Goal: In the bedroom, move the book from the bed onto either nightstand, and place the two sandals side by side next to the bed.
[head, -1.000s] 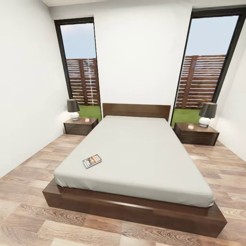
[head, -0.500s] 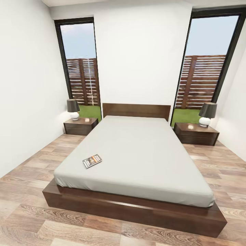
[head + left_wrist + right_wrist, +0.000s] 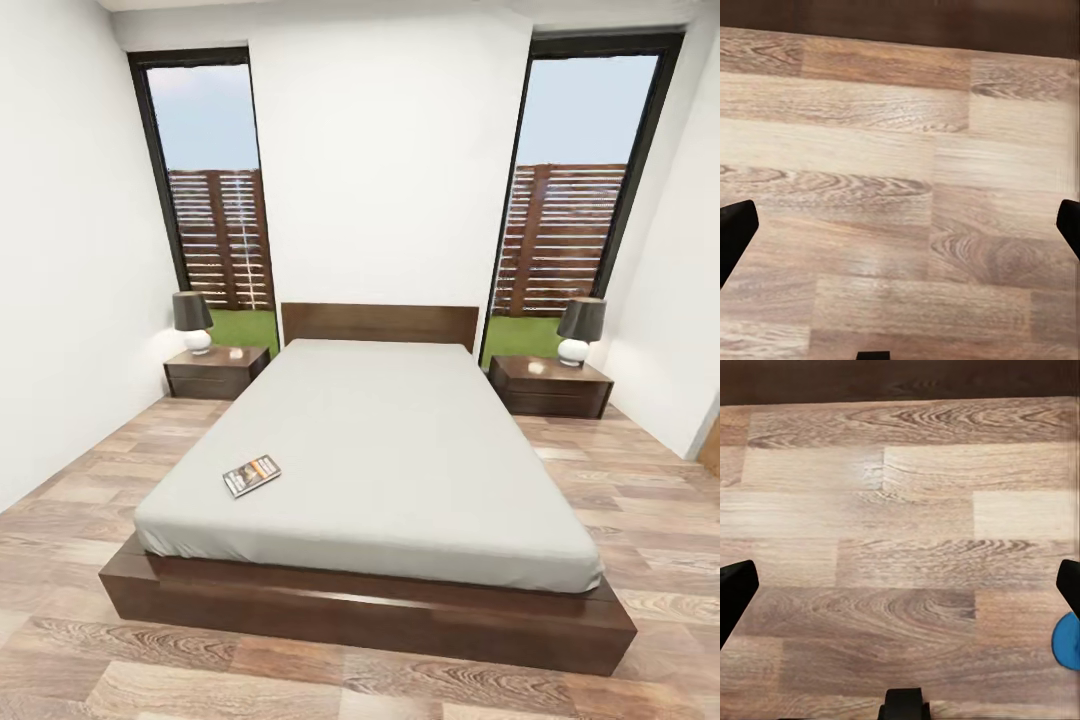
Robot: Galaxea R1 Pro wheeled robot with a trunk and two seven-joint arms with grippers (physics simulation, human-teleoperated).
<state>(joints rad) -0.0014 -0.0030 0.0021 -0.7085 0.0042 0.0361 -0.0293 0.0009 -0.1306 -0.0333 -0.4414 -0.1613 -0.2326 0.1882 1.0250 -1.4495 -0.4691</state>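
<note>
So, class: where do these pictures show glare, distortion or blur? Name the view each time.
Head view: window frames lean outward, a wide-angle stretch; the left nightstand top has a pale shine. Left wrist view: the floor grain is blurred, with a dim band at one edge. Right wrist view: a blue patch is cut off at the frame's edge.

The robot's head camera has swung a little to the right, so the whole room slid left in its view. A sliver of the brown door (image 3: 711, 445) now peeks in at the right edge. The bed (image 3: 380, 450) and the book (image 3: 251, 476) themselves haven't budged.
</note>
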